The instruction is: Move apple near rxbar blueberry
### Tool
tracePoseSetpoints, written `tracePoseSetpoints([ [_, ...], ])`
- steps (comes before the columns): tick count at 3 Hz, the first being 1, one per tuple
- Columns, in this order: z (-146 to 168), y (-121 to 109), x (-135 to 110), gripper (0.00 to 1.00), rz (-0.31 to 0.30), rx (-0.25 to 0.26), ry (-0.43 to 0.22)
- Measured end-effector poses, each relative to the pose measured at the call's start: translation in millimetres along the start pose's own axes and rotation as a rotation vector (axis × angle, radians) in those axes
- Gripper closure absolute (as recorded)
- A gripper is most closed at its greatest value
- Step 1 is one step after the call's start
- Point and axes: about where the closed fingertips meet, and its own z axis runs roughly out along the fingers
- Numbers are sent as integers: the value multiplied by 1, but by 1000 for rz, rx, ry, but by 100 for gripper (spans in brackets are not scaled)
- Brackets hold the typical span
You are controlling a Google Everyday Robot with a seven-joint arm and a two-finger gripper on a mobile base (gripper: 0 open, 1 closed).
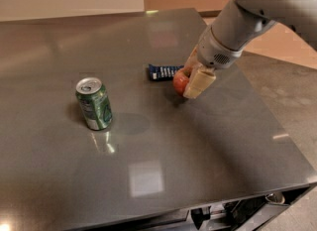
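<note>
The red apple (pixel 180 81) sits between the cream fingers (pixel 199 82) of my gripper (pixel 189 77), which is shut on it, low over the dark table (pixel 148 175) right of centre. The navy-blue rxbar blueberry (pixel 162 71) lies flat just left of the apple, almost touching it. My grey arm comes in from the upper right and hides the right part of the apple.
A green soda can (pixel 93 103) stands upright at the left centre of the table. The table's right edge (pixel 277 126) and front edge drop off to the floor; robot base parts show below the front edge.
</note>
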Motion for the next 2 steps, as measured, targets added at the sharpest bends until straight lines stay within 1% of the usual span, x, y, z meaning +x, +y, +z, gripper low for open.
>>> tracePoseSetpoints([
  [1,13,-12,8,87,25,9,18],
  [2,23,-23,15,62,47,7,26],
])
